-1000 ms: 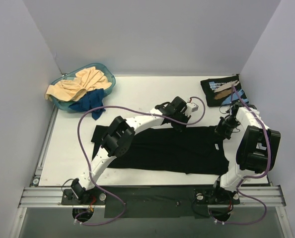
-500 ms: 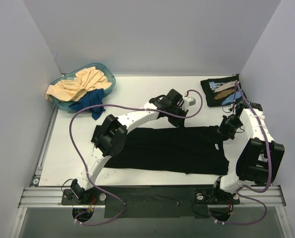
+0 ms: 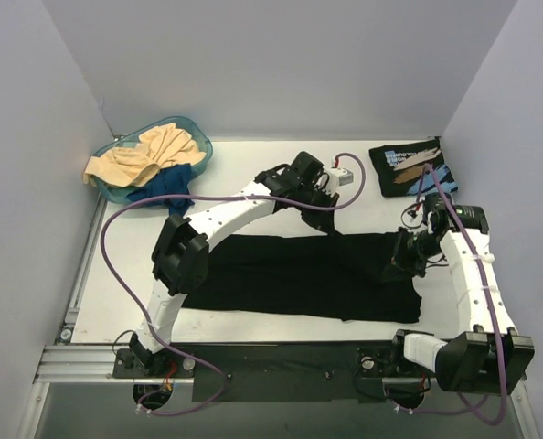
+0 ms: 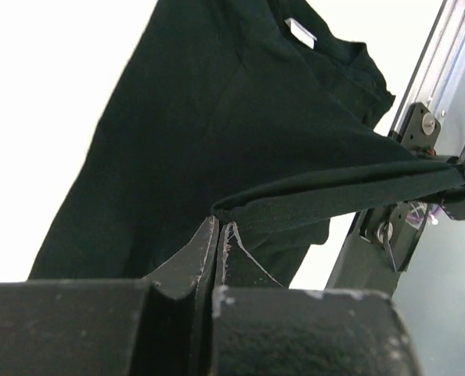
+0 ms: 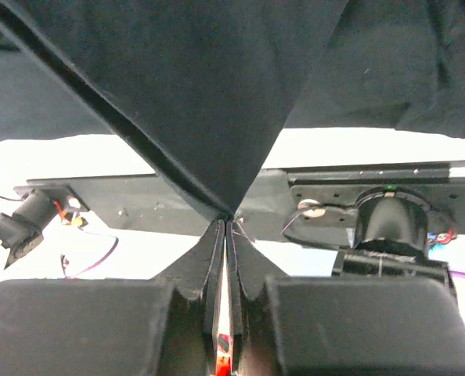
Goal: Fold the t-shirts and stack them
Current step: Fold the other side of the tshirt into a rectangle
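Observation:
A plain black t-shirt (image 3: 299, 274) lies spread across the middle of the table. My left gripper (image 3: 331, 227) is shut on its far edge; the left wrist view shows the cloth (image 4: 217, 117) pinched at the fingertips (image 4: 219, 227). My right gripper (image 3: 401, 258) is shut on the shirt's right edge near the collar, and the cloth (image 5: 201, 94) hangs taut from the tips (image 5: 228, 222). A folded black printed t-shirt (image 3: 410, 165) lies at the far right. Beige (image 3: 143, 155) and dark blue (image 3: 166, 190) shirts sit in and over the teal basin (image 3: 196, 137).
The teal basin stands at the far left corner. A metal rail (image 3: 79, 358) runs along the near table edge by the arm bases. Grey walls close in the back and both sides. Purple cables (image 3: 125, 219) loop above the table's left part.
My left gripper has moved toward the far side with the shirt's edge. My right arm has swung out and its gripper has moved nearer and left, pulling the right edge along.

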### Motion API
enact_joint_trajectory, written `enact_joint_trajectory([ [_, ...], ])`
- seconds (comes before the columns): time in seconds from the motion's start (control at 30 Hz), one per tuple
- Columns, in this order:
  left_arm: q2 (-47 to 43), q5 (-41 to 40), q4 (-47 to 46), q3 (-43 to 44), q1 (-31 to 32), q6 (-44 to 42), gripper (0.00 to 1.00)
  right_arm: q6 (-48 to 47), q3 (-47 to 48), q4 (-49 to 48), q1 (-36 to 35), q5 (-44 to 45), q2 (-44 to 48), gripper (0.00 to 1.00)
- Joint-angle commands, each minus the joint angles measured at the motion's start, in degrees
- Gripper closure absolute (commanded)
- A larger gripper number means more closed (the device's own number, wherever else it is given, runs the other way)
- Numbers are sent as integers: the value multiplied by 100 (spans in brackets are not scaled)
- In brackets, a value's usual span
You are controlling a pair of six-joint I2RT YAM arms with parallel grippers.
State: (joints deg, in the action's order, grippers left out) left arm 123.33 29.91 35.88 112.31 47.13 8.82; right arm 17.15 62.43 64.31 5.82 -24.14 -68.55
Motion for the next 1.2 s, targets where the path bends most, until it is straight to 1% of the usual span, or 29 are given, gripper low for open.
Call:
enact_joint_trajectory([
  [0.0, -380, 304, 25, -262, -46, -3, 100, 219, -222, 889, -134, -494, 395, 100],
  [0.1, -432, 445, -2, -394, -20, 14, 100, 236, -407, 864, -169, -609, 422, 100],
  [0.17, -467, 507, -11, -482, 6, 6, 100, 236, -460, 846, -248, -837, 395, 100],
  [0.23, -537, 542, -2, -604, 6, -12, 100, 167, -425, 907, -301, -1328, 413, 100],
  [0.3, -599, 490, -63, -736, 6, -38, 100, 79, -329, 1065, -301, -1322, 439, 100],
  [0.37, -608, 463, -212, -859, -3, -47, 100, 26, -267, 1022, -284, -1042, 396, 100],
  [0.43, -573, 445, -449, -956, 24, -3, 100, -53, -311, 733, -214, -699, 125, 100],
  [0.5, -486, 376, -634, -948, 76, -3, 100, 130, -503, 180, -161, -383, -157, 98],
  [0.53, -450, 358, -722, -948, 94, 23, 100, 209, -696, -257, -135, -311, -237, 80],
  [0.57, -398, 331, -723, -1000, 94, 58, 100, 480, -863, -801, -30, -67, -455, 74],
  [0.6, -406, 305, -714, -1088, 94, 24, 100, 665, -1004, -972, -29, 75, -544, 70],
  [0.63, -415, 261, -714, -1141, 94, 6, 100, 702, -1144, -1269, -46, 242, -562, 70],
  [0.73, -459, 226, -810, -1439, 94, -29, 100, 921, -1479, -1746, -90, 393, -711, 61],
  [0.83, -450, 164, -951, -1607, 94, -21, 100, 1106, -1926, -2307, -117, 314, -949, 60],
  [0.97, -450, 138, -986, -1712, 86, -47, 100, 1528, -2384, -3037, -160, -55, -1230, 59],
  [1.13, -459, 138, -995, -1739, 85, -47, 100, 1774, -2631, -3548, -231, -424, -1494, 59],
  [1.17, -450, 138, -1004, -1739, 85, -47, 100, 1801, -2683, -3583, -231, -451, -1512, 61],
])
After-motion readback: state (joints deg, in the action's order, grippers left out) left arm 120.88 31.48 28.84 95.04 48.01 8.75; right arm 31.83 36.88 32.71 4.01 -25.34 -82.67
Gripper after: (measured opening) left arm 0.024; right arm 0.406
